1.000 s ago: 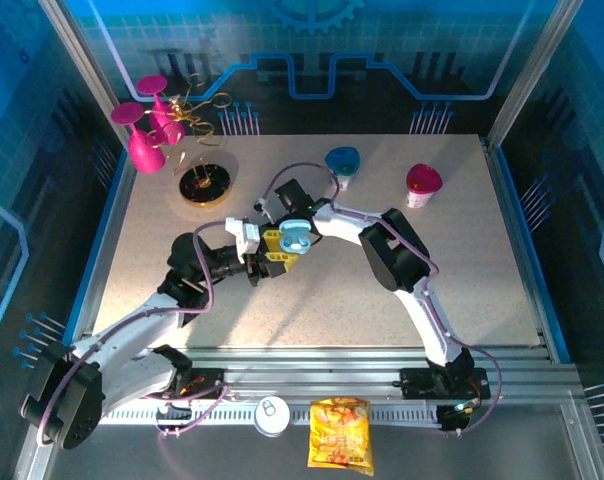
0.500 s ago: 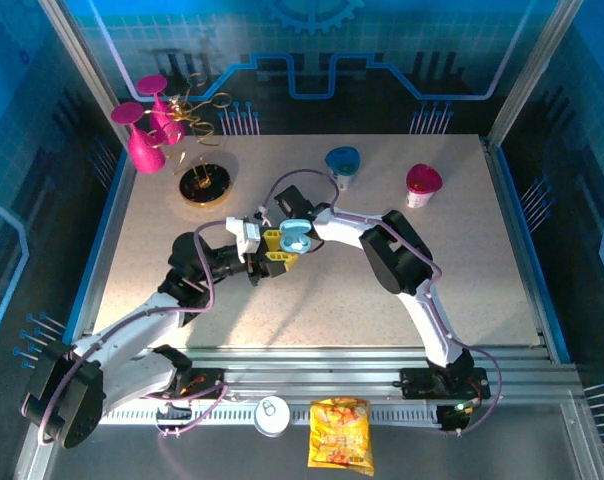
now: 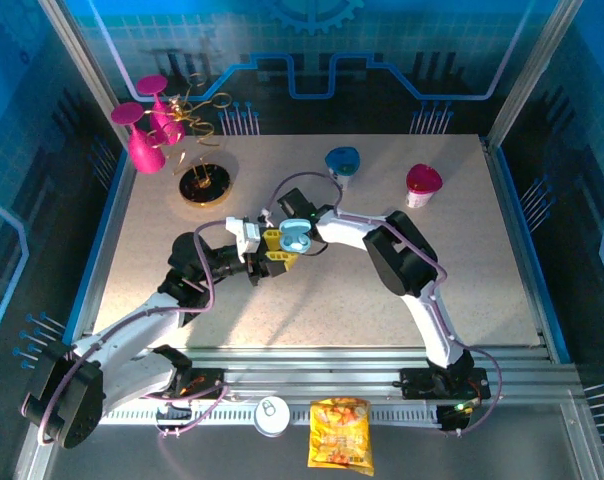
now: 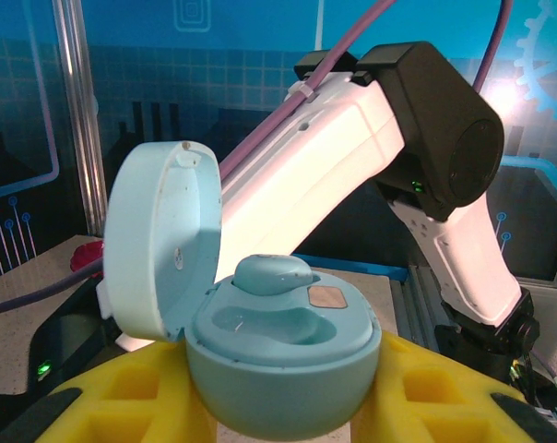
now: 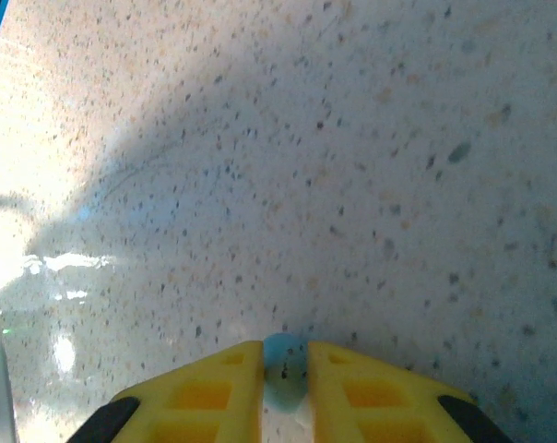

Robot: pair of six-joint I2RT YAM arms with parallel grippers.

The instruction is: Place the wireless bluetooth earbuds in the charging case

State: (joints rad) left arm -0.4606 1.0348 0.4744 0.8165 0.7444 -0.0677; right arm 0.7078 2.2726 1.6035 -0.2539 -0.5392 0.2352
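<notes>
Pale blue earbud (image 5: 284, 377) sits pinched inside the right end effector (image 5: 284, 353).

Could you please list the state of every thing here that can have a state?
Case: lid open, held in left gripper.
One earbud: lying in the case.
Other earbud: pinched in right gripper.
Left gripper: shut on case.
Right gripper: shut on other earbud.

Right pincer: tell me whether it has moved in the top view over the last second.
Yes, slightly: the right pincer has shifted down the view, away from the gold stand, and now pinches the pale blue earbud.
</notes>
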